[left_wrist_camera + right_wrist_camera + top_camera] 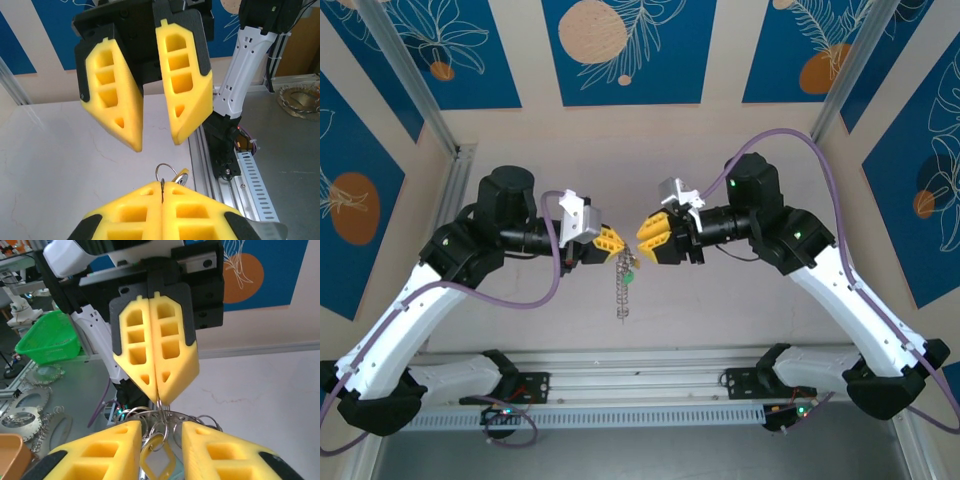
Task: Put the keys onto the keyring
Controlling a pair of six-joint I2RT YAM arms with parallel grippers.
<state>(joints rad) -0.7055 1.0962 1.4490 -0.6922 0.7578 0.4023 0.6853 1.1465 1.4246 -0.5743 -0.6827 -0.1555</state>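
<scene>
Keyring point(623, 288) dangles above pale table point(720, 320); blue leaf-print wall panels point(660, 60) behind.

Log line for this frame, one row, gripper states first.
left gripper: shut on keyring, mid-air | right gripper: open, facing left gripper | keyring: hangs between them

Left end effector point(616, 243) clamped, right end effector point(643, 233) parted.

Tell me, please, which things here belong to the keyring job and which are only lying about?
For the job: keyring, pinched in the shut left fingers; small gold key beside it; open right fingers.
Lying about: green basket; metal discs.
</scene>
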